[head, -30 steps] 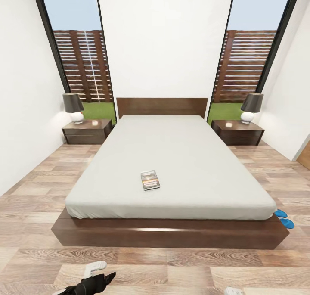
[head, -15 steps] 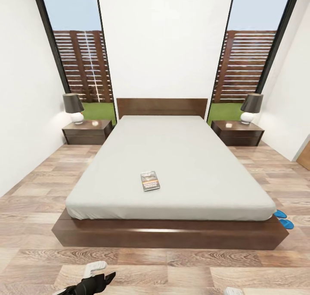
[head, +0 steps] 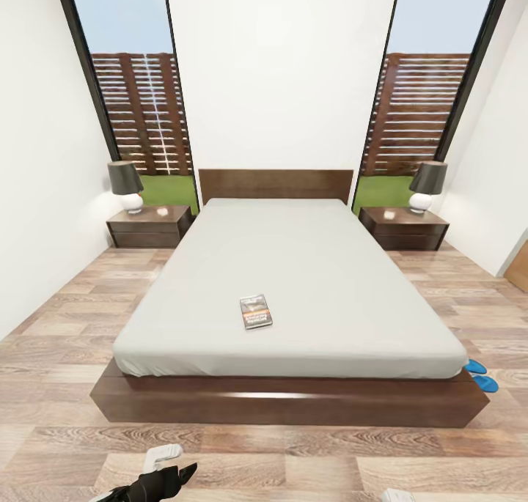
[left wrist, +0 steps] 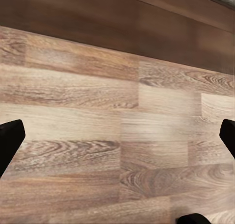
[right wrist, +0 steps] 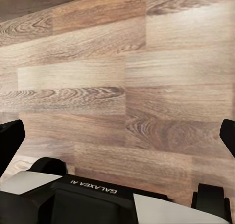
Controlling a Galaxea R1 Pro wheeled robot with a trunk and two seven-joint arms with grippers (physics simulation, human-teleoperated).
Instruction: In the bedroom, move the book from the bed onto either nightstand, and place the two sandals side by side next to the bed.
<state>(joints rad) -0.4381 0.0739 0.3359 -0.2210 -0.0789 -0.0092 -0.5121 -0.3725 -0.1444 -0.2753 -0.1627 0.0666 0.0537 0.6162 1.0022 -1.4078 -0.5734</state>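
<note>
The book, small and dark-covered, lies on the pale mattress of the bed, near its foot end. The two sandals, bright blue, sit on the floor at the bed's right foot corner, partly hidden by the frame. One nightstand stands left of the headboard and the other nightstand right of it. My left gripper hangs open over bare floor, low in the head view short of the bed's foot. My right gripper is also open above the floor planks, holding nothing.
Each nightstand carries a lamp with a dark shade. White walls close in on both sides, with wood floor strips between walls and bed. Tall windows flank the headboard. My own base shows in the right wrist view.
The whole head view has shifted slightly, so the bed sits a touch lower and smaller. Book, sandals and both grippers keep their places.
</note>
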